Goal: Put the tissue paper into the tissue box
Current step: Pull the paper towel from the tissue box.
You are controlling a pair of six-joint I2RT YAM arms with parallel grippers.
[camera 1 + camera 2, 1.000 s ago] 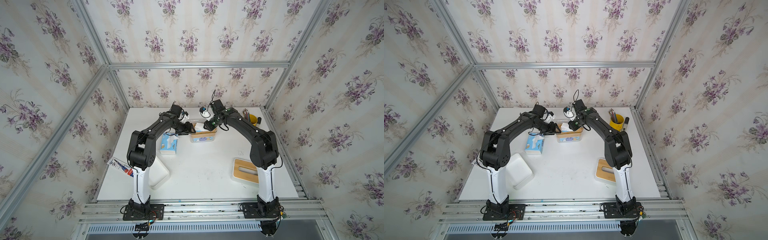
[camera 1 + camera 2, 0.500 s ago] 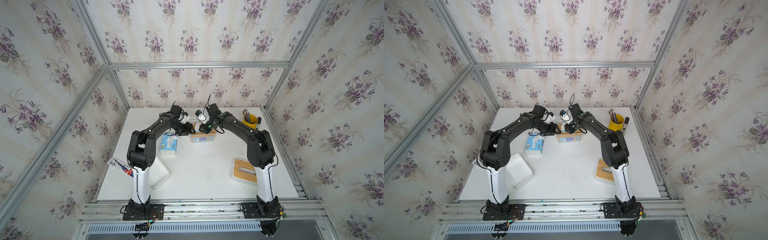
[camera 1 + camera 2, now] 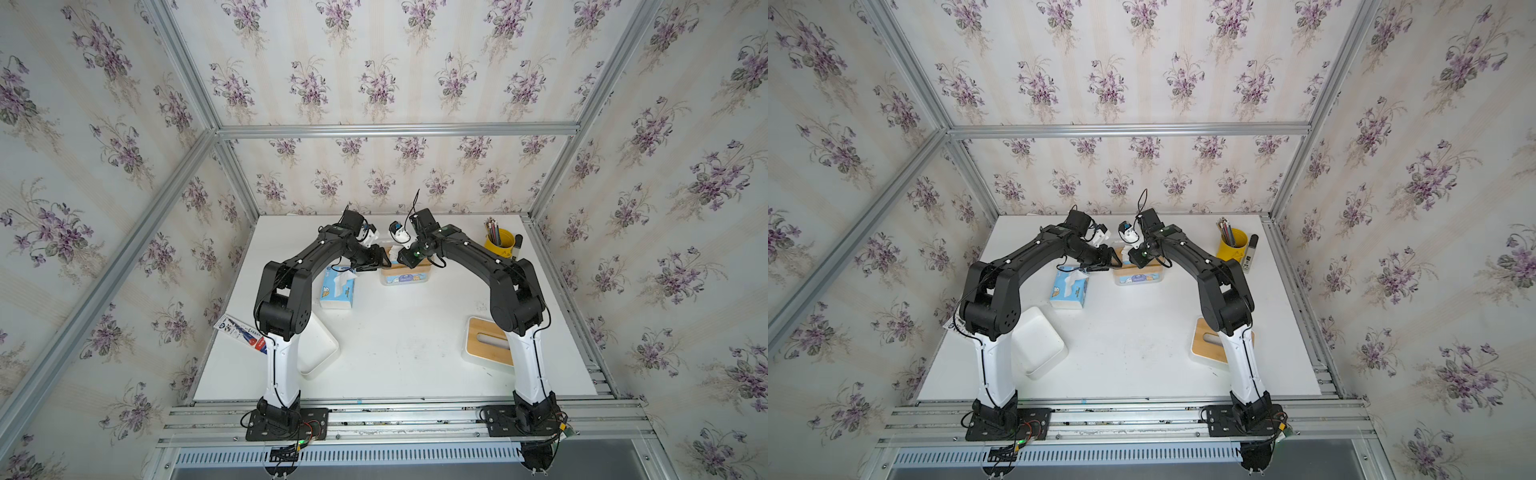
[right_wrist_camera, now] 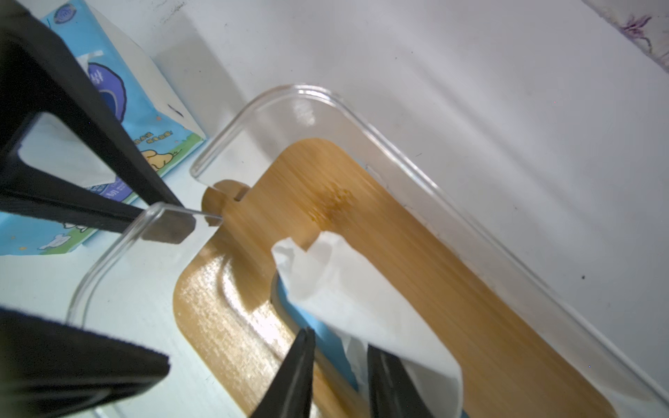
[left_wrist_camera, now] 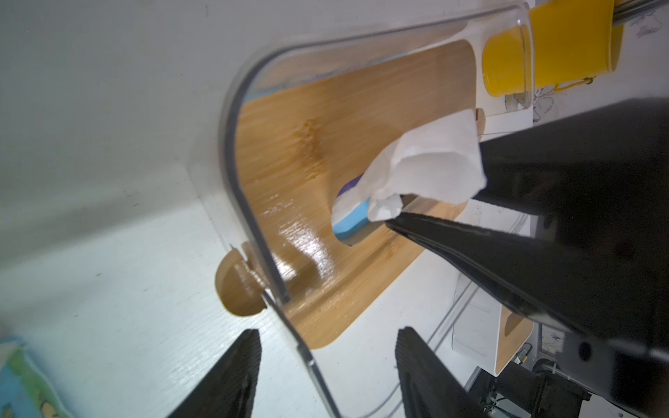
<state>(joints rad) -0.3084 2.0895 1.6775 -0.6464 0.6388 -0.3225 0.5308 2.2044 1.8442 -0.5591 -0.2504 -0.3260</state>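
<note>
Right wrist view: right pincer [image 4: 338, 376] is part open, closing on the tissue [image 4: 347, 286] at the bamboo lid [image 4: 434, 289] slot; left pincer [image 5: 325, 365] is straddling the clear tissue box [image 5: 253, 202] wall, spread. Pinching it, then pulling slowly upward looks wisest.

Two arms: white lower links [image 3: 283, 365], black upper links [image 3: 1034, 257] and joints, thin black cables, black bolted base plates [image 3: 286, 424].

occluded: tissue box [image 3: 405, 276] top behind both wrists in both top views | cropped: tissue pack [image 5: 21, 380] at left wrist frame edge | undetermined: right gripper [image 4: 340, 365] contact with tissue [image 4: 347, 289]
</note>
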